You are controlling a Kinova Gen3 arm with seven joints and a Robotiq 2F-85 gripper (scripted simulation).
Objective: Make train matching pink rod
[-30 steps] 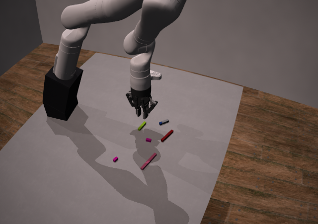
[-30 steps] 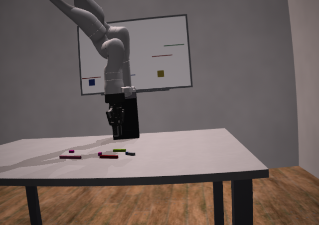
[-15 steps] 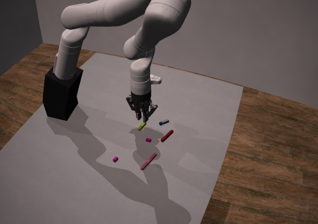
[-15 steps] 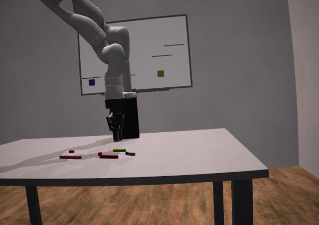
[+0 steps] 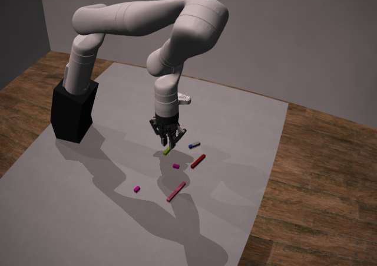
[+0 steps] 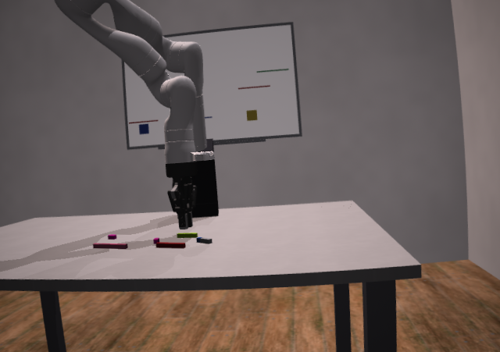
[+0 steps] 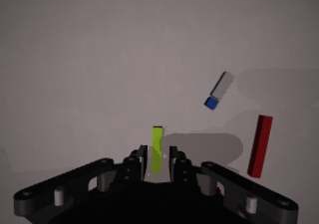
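Note:
The lime rod (image 5: 166,150) lies flat on the grey mat. My gripper (image 5: 169,145) hangs straight above it, its fingers narrowly open. In the wrist view the fingers stand on either side of the lime rod (image 7: 158,149) with a small gap on each side, touching nothing. In the exterior view the fingertips (image 6: 184,223) are a little above the lime rod (image 6: 187,235). A blue rod (image 5: 190,146) and a grey rod (image 5: 195,144) lie end to end to the right. The pink rod (image 5: 175,191) lies nearer the front.
A red rod (image 5: 198,161) lies right of the lime rod, and shows in the wrist view (image 7: 260,145). One magenta rod (image 5: 175,166) lies just in front of the lime rod, another magenta rod (image 5: 136,189) lies further left. The arm's black base (image 5: 72,111) stands at the back left.

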